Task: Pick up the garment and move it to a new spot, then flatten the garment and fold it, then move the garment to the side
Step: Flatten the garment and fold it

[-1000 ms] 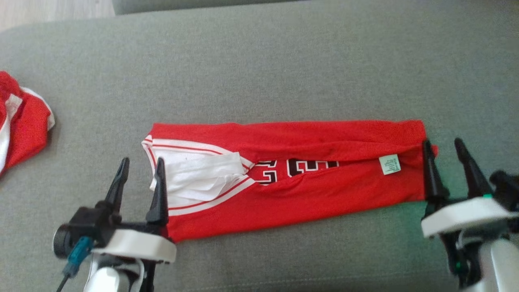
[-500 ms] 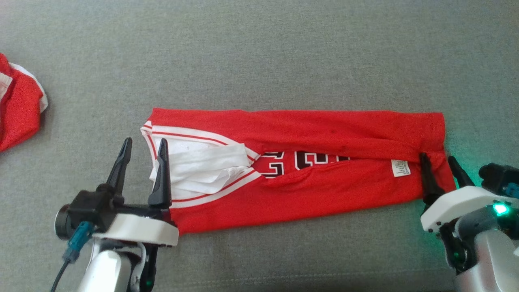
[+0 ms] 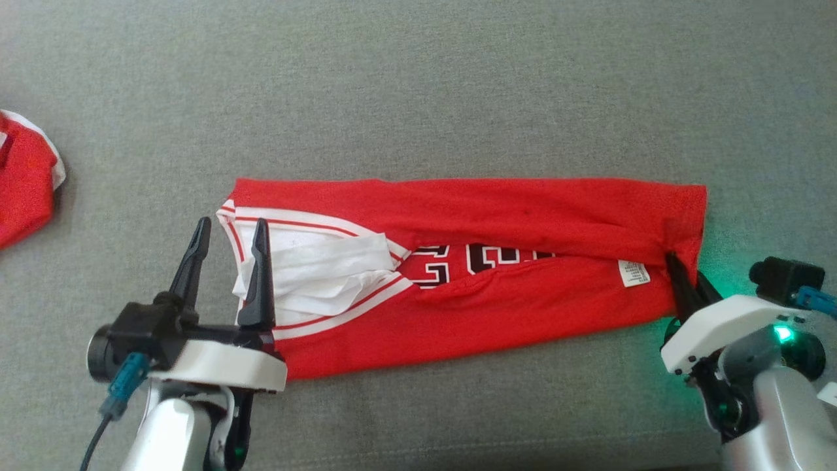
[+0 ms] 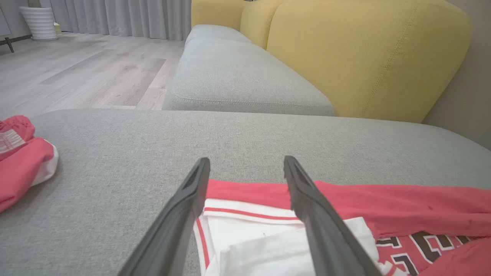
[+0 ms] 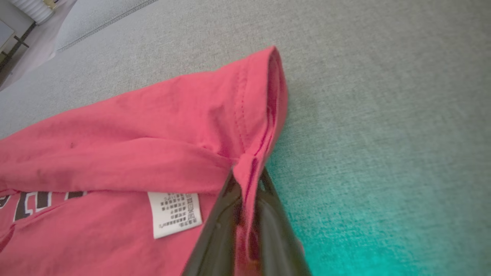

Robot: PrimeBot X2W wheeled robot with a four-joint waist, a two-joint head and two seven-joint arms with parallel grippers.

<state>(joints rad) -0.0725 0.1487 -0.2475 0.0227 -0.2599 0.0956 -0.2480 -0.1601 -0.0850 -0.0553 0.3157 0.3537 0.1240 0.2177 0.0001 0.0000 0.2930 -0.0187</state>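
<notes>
The garment (image 3: 497,222) is a red jersey with white trim and dark lettering, folded into a long strip across the grey cushion (image 3: 418,85). My right gripper (image 3: 683,273) is shut on the garment's right hem, and the right wrist view shows the red hem (image 5: 245,180) pinched between the two dark fingers, beside a white care label (image 5: 175,218). My left gripper (image 3: 227,229) stands open at the garment's left end, its fingers straddling the white-trimmed edge (image 4: 245,207); nothing is gripped between them.
Another red and white cloth (image 3: 23,180) lies bunched at the cushion's far left, also seen as a heap (image 4: 21,157) in the left wrist view. A yellow sofa back (image 4: 364,53) and wooden floor (image 4: 76,69) lie beyond the cushion.
My right gripper moved in over the garment's right hem and closed on it. The head view shifted downward. The left gripper stayed open at the left end.
</notes>
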